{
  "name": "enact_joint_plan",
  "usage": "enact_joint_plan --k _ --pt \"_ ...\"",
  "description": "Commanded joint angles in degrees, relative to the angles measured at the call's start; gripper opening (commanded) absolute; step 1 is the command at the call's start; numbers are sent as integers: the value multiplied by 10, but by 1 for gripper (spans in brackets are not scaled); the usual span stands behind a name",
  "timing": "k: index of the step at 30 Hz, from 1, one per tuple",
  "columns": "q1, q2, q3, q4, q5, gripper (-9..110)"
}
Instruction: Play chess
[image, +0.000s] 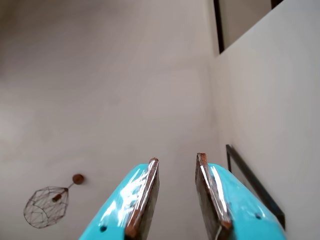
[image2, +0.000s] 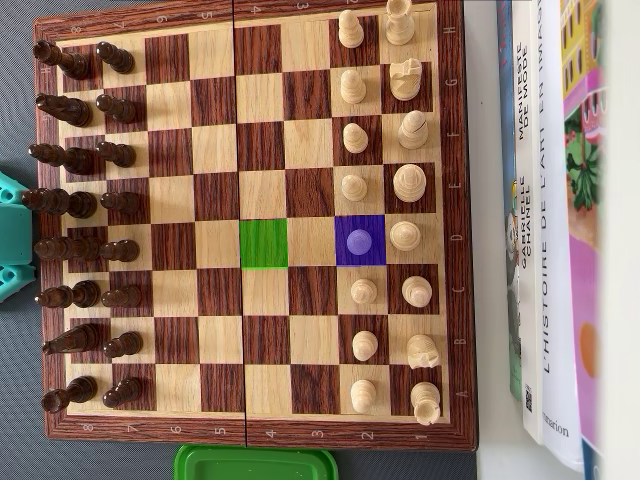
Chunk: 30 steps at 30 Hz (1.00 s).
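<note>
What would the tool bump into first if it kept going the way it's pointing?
In the wrist view the open turquoise tool points up toward the plain pale ceiling. Nothing shows between its fingers, so the way looks free until that surface, though depth is hard to judge.

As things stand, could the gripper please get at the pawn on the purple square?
Probably yes: the gripper is open and raised, and the pawn stands clear, with empty squares toward the arm's side.
</note>
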Motion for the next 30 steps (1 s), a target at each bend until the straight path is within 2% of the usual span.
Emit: enact_joint_plan --k 1,8,14,21,30 --pt "11 -14 11 18 2 12" --pt "5 -76 -46 64 -79 12" --pt "-8 -125 -109 161 -133 12" --pt "-14 -179 -215 371 -154 12" --pt "-11 -255 -320 714 -186 12"
